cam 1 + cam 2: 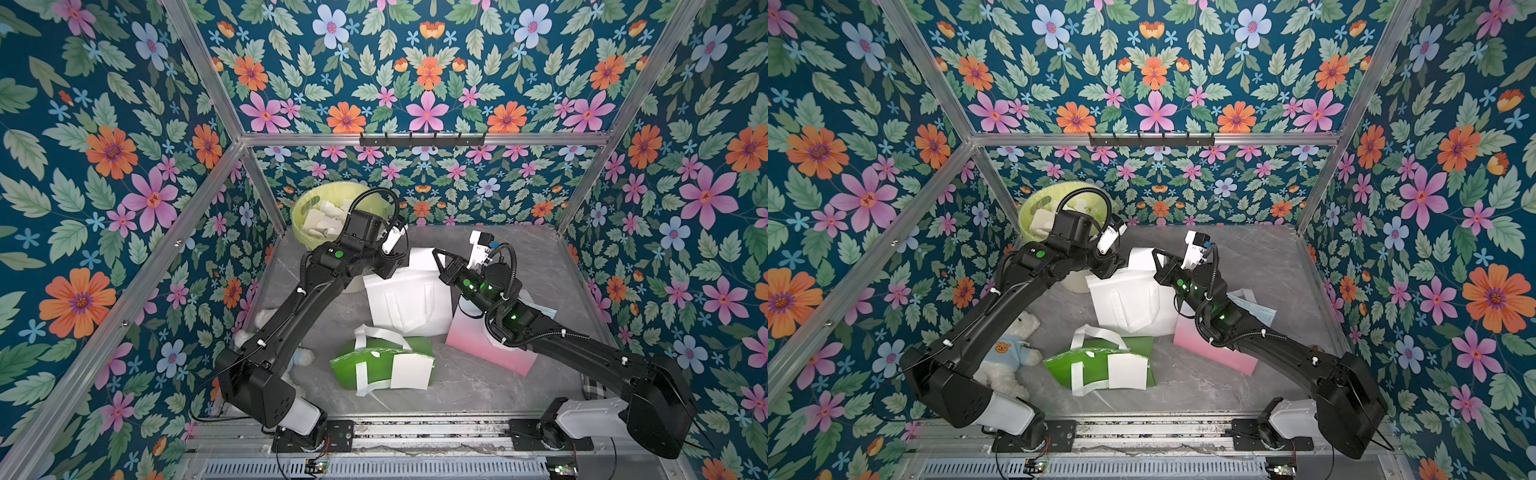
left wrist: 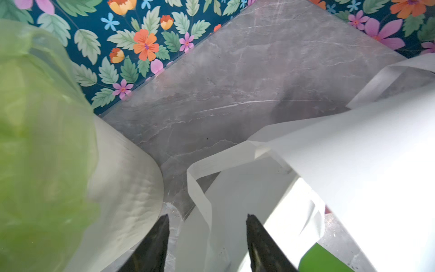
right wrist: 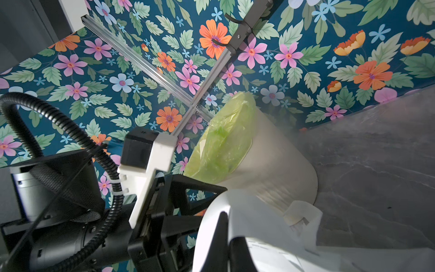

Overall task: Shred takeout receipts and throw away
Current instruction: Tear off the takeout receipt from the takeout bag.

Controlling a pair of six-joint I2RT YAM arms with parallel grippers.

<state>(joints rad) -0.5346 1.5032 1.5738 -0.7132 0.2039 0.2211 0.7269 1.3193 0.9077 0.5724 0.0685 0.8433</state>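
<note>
My right gripper (image 3: 230,235) is shut on one takeout receipt (image 3: 249,212), a plain white sheet held up above the white tote bag (image 1: 409,303). In both top views this receipt (image 1: 423,257) (image 1: 1141,257) stands between the two grippers. My left gripper (image 2: 208,220) is open with nothing between its fingers, just beside the sheet (image 2: 353,169) and over the tote's strap handle. A second receipt (image 1: 410,371) lies on the green bag (image 1: 365,368). The bin (image 1: 320,220), lined yellow-green, holds white paper pieces at the back left.
A pink bag (image 1: 486,347) lies under the right arm, its upper part light blue. A white teddy bear (image 1: 1013,353) lies at the front left under the left arm. A black hook rail (image 1: 422,140) hangs on the back wall.
</note>
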